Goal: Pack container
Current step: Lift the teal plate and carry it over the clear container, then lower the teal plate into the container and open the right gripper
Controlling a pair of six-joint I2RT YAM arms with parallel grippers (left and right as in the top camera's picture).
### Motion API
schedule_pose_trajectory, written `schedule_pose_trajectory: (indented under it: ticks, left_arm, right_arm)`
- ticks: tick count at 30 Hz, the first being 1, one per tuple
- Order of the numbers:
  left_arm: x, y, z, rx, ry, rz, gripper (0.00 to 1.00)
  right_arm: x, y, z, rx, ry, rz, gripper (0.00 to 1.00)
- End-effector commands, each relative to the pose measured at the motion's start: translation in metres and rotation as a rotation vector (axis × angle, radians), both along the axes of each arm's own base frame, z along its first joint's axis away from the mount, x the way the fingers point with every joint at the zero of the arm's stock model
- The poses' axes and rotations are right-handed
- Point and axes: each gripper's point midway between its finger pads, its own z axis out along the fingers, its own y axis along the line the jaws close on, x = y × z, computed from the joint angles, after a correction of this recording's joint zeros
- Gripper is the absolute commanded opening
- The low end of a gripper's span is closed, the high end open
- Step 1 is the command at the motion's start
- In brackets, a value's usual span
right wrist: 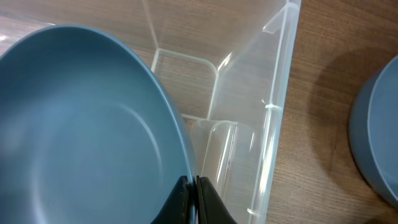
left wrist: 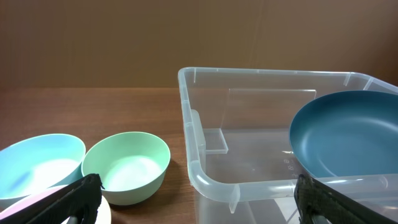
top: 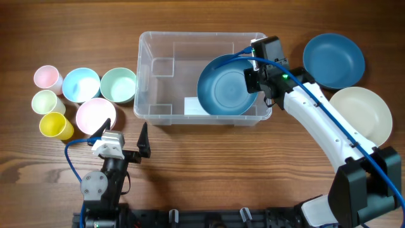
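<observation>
left gripper (top: 126, 134) low at 7 o'clock, jaws spread wide, holding nothing | right gripper (top: 254, 81) reaching in from 4 o'clock, jaws pinched on rim of smooth round blue plate (top: 223, 87) | container (top: 174, 88), clear rounded plastic bin, mid-table; plate tilted inside its 3 o'clock end

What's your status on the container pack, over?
Right gripper shut on blue plate, tilted partly inside container. Left gripper open, holding nothing. No obstruction seen.

The right arm (top: 318, 123) has white links, black joints and a blue cable (green light lit). The left arm (top: 101, 185) is black, with a white wrist block.
</observation>
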Motion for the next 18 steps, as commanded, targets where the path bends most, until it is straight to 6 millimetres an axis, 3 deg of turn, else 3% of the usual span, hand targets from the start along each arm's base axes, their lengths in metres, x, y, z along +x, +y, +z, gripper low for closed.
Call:
schedule_pose_trajectory:
  ticks: [1,16,17,18]
  left_arm:
    - [0.000,-0.001,-0.003,0.015,-0.001,-0.010,1.00]
    - [0.000,-0.001,-0.003,0.015,-0.001,-0.010,1.00]
    - [0.000,-0.001,-0.003,0.015,-0.001,-0.010,1.00]
    - [0.000,-0.001,-0.003,0.015,-0.001,-0.010,1.00]
  right_arm:
    - [0.008,0.008,0.008,0.026,-0.017,0.043,0.04]
    - [0.021,0.018,-0.012,0.050,-0.012,0.053,0.05]
    - [0.022,0.018,-0.011,0.052,-0.018,0.054,0.11]
    - [0.023,0.018,-0.009,0.054,-0.025,0.054,0.34]
